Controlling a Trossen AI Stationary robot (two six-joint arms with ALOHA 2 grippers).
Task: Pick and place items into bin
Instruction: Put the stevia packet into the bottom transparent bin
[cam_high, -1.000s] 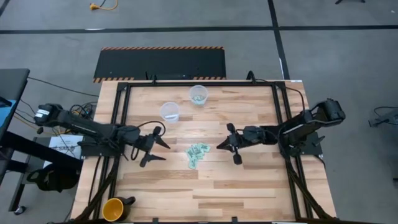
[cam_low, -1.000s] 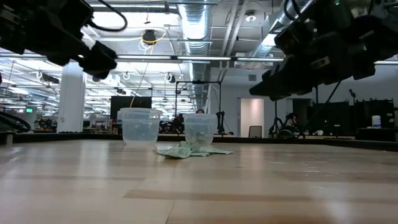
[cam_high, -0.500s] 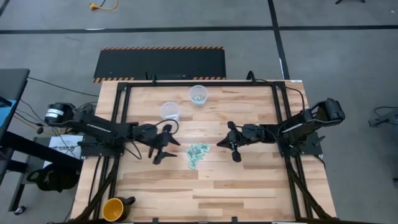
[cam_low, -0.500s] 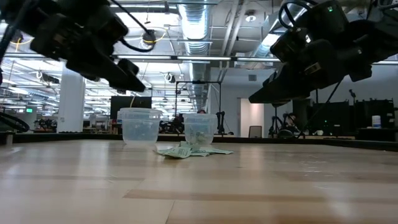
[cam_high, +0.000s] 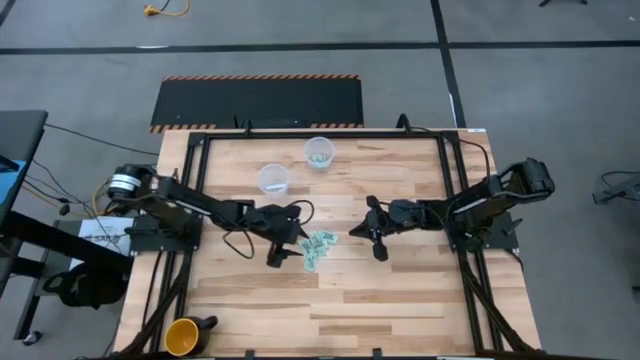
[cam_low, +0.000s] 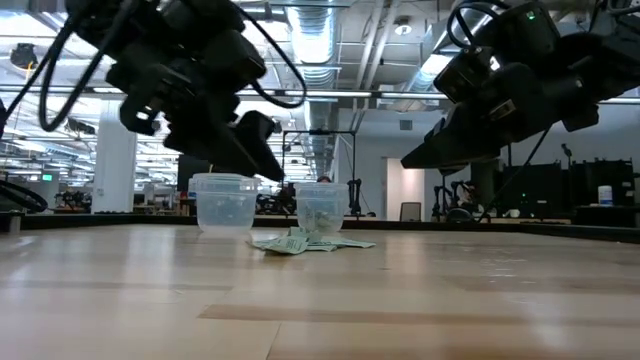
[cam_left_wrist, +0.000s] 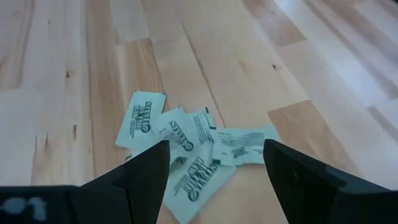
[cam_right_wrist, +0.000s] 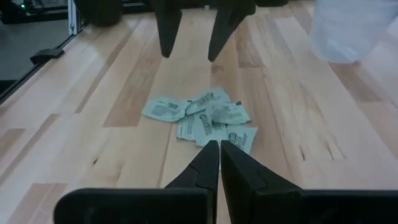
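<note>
Since the earlier frame the left tool (cam_high: 283, 243) has swung in from the bench's left side and now hangs just beside and above the heap of small mint-green and white wrapped packets (cam_high: 319, 246), while the right arm has barely shifted. The left tool's fingers (cam_left_wrist: 144, 180) are spread wide and hold nothing; through the left wrist view they frame the heap, which suggests the arm is lined up to drop onto a packet and pinch it. The right tool (cam_high: 375, 238) waits on the heap's other side, its fingers pressed together and empty, pointed at the packets, probably kept back so the two arms do not meet over the same spot.

The packets lie near the middle of the pale wooden bench (cam_high: 400, 300), flat and overlapping, some at angles to each other, with dark printed lettering on their faces. They look thin and crinkly, so a pinch may lift more than one.

Two clear plastic cups stand farther back: one (cam_high: 273, 179) looks empty, the other (cam_high: 319, 152) already holds something green, so it likely serves as the bin.
</note>
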